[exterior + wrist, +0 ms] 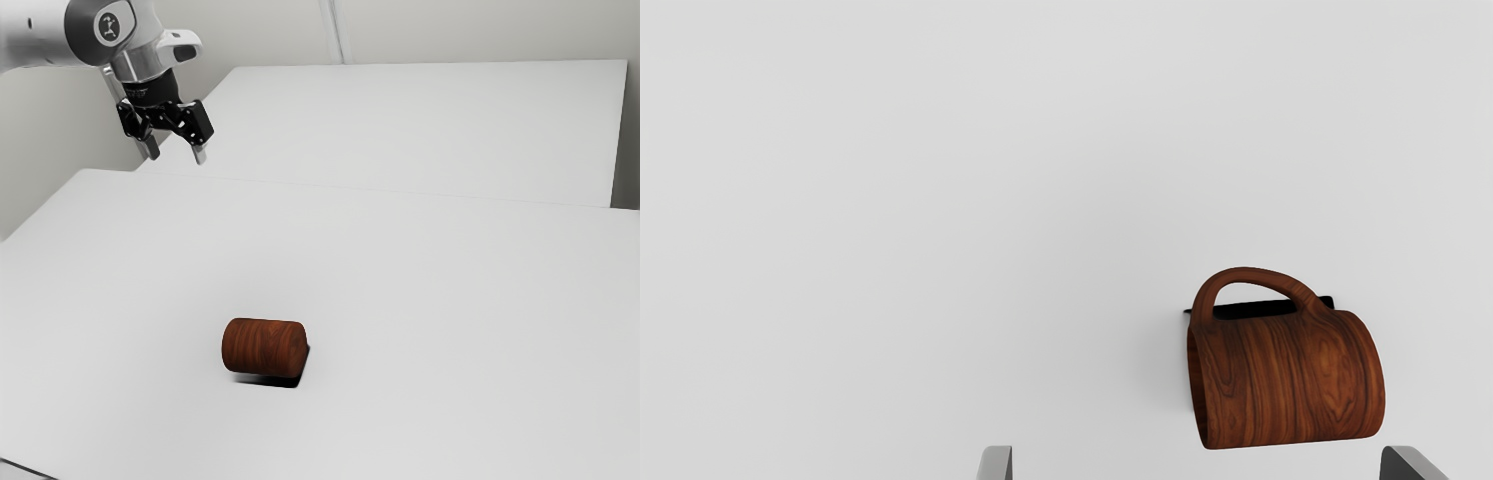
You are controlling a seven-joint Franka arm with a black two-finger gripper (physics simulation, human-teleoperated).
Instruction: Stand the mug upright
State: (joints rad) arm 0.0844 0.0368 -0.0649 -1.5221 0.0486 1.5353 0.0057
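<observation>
Mug (1286,380): dark reddish-brown wood, streaked grain, lying on its side on the white tabletop (420,300). Handle (1243,275) uppermost or sideways, cannot tell which; in the wrist view it arches out on the side of the body away from the fingertips. Black shadow (1256,310) seen through the handle loop and just past it.

Container: mouth (1197,387) opens sideways, toward the one finger's side; closed base toward the other finger's side. A narrow strip of dark inner wall visible at the mouth. Contents: cannot tell, view too oblique.

Claw (177,157): released, two fingers spread wide with a gap between them. Held above the tabletop, toward the exterior view's upper left, well apart from the mug. In the wrist view the mug lies nearer one finger's side than the other's.

Surroundings: white arm (35,38); pale wall (480,30) at the back.
</observation>
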